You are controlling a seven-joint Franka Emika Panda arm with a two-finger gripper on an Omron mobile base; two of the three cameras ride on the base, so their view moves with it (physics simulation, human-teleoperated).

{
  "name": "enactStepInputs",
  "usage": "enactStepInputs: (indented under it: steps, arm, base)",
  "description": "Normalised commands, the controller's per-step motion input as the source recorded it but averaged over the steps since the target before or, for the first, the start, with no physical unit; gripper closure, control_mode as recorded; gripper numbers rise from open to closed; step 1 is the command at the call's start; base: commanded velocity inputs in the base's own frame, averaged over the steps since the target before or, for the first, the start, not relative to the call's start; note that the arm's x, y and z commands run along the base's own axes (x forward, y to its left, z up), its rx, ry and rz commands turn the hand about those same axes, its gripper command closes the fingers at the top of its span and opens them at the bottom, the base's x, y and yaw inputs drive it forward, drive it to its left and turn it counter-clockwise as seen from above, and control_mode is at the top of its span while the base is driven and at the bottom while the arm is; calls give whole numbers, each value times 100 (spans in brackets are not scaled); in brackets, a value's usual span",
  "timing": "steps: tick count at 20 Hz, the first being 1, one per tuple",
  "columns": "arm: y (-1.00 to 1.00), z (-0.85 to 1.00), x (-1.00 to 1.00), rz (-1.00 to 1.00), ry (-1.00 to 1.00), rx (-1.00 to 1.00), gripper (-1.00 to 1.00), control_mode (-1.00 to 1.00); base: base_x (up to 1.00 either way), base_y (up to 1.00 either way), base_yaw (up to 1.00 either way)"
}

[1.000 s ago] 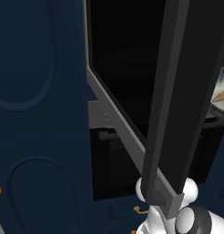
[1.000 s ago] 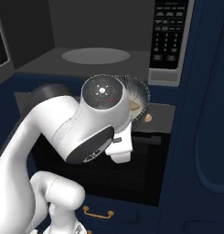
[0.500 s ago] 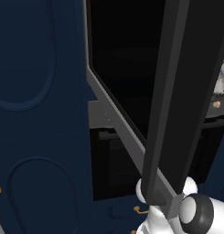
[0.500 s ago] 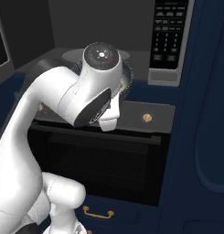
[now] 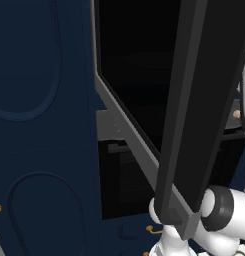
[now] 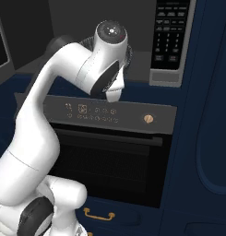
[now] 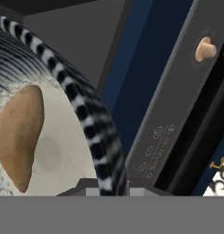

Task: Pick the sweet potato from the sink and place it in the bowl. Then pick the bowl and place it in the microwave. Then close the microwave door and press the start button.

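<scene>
Setting: navy cabinetry (image 5: 39,125) with the microwave (image 6: 86,27) built in above a black oven (image 6: 110,152).
Microwave door: the microwave door (image 5: 194,110) stands open at the left, its dark edge reaching toward the robot.
Sweet potato: the sweet potato (image 7: 18,137) lies inside the bowl (image 7: 93,132), against its pale floor, left of the striped rim.
Gripper: the fingers are not clearly visible; the jaws seem closed on the bowl's rim, at the bottom of the hand view.
Bowl position: at the mouth of the microwave, above the oven panel (image 6: 110,113), not yet set down, as far as I can judge.
Knob: an oven knob (image 7: 205,49) sits just below the carrying path.
Risk, tilt: a rim pinch is a weak hold; any tilt may roll the root out.
Risk, collision: the bowl could clip the microwave's frame or the oven panel going in.
Risk, door: the arm may catch the open door when backing out.
</scene>
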Motion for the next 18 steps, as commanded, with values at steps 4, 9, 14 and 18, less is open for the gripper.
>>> enactStepInputs:
  steps: [4,9,14,18]
  arm:
    - [40,4,95,6,0,0,100,-100]
    - [34,25,49,3,0,0,100,-100]
    - [29,4,45,5,0,0,100,-100]
    - [2,0,55,2,0,0,100,-100]
  base:
    - [0,0,0]
    - [0,0,0]
    - [0,0,0]
    - [0,0,0]
